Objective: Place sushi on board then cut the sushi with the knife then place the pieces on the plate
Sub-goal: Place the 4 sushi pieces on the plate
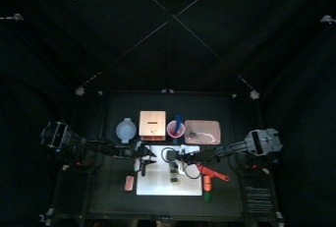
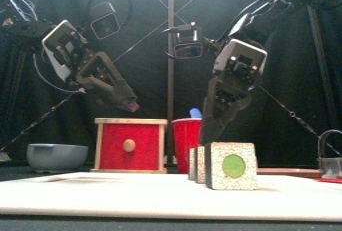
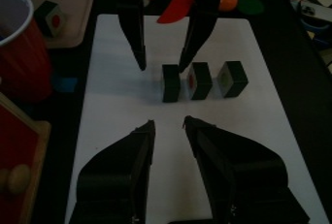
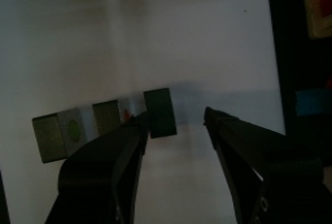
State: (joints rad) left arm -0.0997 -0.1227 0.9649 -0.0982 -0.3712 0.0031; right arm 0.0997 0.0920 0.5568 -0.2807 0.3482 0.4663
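From the top view, you have the sushi roll [image 1: 172, 156] lying on the white cutting board [image 1: 157, 187], near its middle. The left gripper [image 1: 141, 152] and the right gripper [image 1: 197, 158] flank it from either side. Behind the board stand, from left to right, the blue-grey bowl [image 1: 124, 129], the wooden box [image 1: 151, 125], the red cup [image 1: 176, 128] and the pink tray [image 1: 202, 130].

In the front view the roll [image 2: 222, 165] stands on the board in blocks set side by side, a green centre facing you. Your right gripper [image 2: 217, 110] hangs directly above it, and the left gripper [image 2: 128, 103] is raised above the box. The tip of a blue knife [image 2: 197, 113] pokes out of the cup.

The left wrist view shows your left gripper [image 3: 169, 126] released, jaws parted and empty, and aimed at the three blocks [image 3: 203, 80]. Beyond them are the right gripper's spread jaws and a red toy [image 3: 178, 3] (knife or food, you cannot tell from here).

In the right wrist view the right gripper [image 4: 176, 119] is also unclenched. The end block [image 4: 158, 112] sits between its jaw tips, with a clear gap on one side.
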